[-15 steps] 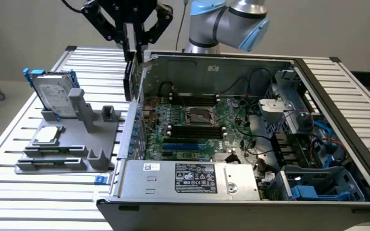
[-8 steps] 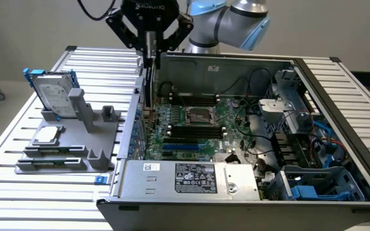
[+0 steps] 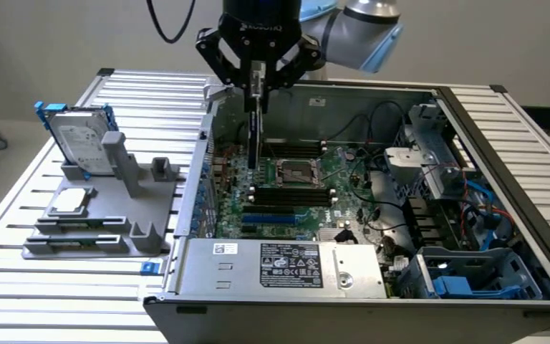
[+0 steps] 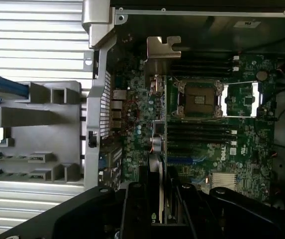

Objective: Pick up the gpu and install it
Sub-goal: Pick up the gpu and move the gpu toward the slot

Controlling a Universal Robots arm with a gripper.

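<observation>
Gpu (image 3: 255,136), a thin flat card seen edge-on with a bent silver end bracket (image 4: 163,47), hangs upright over the green motherboard (image 3: 346,161) inside the open grey metal case (image 3: 342,107), black gripper (image 3: 256,86) jaws clamped on its upper edge.

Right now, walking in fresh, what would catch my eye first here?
The black gripper at the top is clamped on the gpu, which hangs edge-on over the green motherboard of the open computer case. On the exterior view's left, a silver hard drive stands upright in a grey holder.
</observation>
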